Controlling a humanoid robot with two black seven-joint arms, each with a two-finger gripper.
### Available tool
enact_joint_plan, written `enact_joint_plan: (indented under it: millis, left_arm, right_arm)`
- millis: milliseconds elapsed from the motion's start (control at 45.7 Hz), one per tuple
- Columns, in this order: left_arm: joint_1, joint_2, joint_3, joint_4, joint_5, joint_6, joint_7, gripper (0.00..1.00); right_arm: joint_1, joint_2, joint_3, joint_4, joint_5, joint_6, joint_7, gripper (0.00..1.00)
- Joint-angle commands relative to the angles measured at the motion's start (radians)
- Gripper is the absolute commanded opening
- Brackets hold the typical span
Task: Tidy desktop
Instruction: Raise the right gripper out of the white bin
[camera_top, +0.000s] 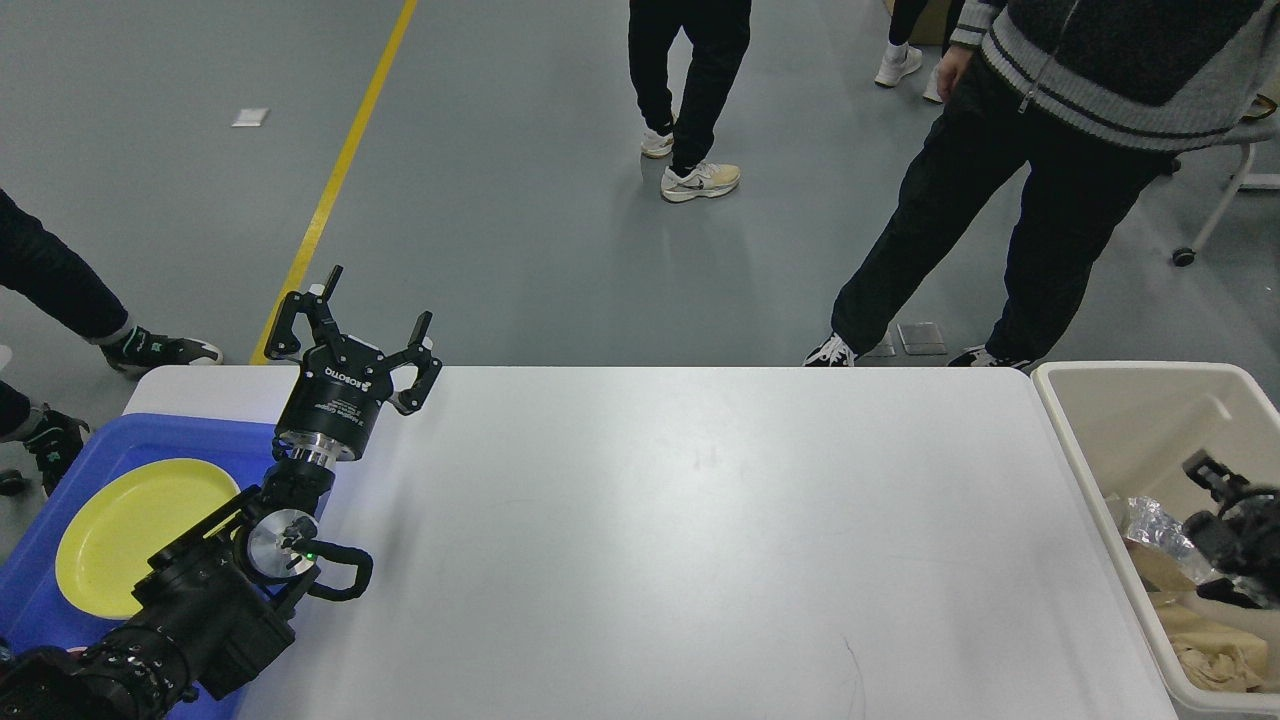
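The desktop (700, 540) is a wide white tabletop with rounded corners, bare across its middle. My left gripper (375, 300) is open and empty, raised over the table's far left corner, just right of the blue tray (150, 440). A yellow plate (130, 530) lies in that tray. My right gripper (1215, 485) is dark and blurred over the beige bin (1100, 385) at the right edge; its fingers cannot be told apart.
The beige bin holds crumpled foil (1150, 525) and brown paper (1215, 650). Several people stand on the grey floor beyond the table's far edge, one (1000, 200) close to the far right corner. A yellow floor line (340, 170) runs at the back left.
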Motion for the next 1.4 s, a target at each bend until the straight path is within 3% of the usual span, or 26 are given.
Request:
enact_joint_plan:
  millis: [0, 131, 219, 372, 656, 853, 1203, 1378]
  left_arm:
    - [0.0, -0.001, 0.001, 0.0, 0.0, 0.001, 0.0, 1.0]
    - [0.0, -0.001, 0.0, 0.0, 0.0, 0.0, 0.0, 1.0]
    - [0.0, -0.001, 0.0, 0.0, 0.0, 0.001, 0.0, 1.0]
    - [0.0, 0.002, 0.0, 0.0, 0.0, 0.001, 0.0, 1.0]
    - [0.0, -0.001, 0.001, 0.0, 0.0, 0.001, 0.0, 1.0]
    - [0.0, 0.002, 0.0, 0.0, 0.0, 0.0, 0.0, 1.0]
    - [0.0, -0.001, 0.0, 0.0, 0.0, 0.0, 0.0, 1.0]
    - [-0.001, -0.001, 0.0, -0.001, 0.0, 0.0, 0.0, 1.0]
  right_arm:
    - [-0.064, -0.031, 0.081, -0.004, 0.003, 0.014, 0.005, 1.0]
    - [-0.016, -0.003, 0.191, -0.018, 0.006, 0.014, 0.006, 1.0]
    - [0.134, -0.031, 0.251, -0.015, 0.008, 0.017, 0.003, 1.0]
    - [0.2, -0.042, 0.207, -0.015, -0.006, 0.043, 0.006, 1.0]
    - [0.543, 0.047, 0.13, 0.001, -0.014, 0.259, -0.011, 1.0]
    - [0.65, 0.026, 0.061, 0.053, -0.015, 0.569, 0.002, 1.0]
    - [0.648, 0.075, -0.017, 0.106, 0.003, 0.56, 0.002, 1.0]
    - [0.627, 0.037, 0.206, 0.194, 0.02, 0.468, -0.001, 1.0]
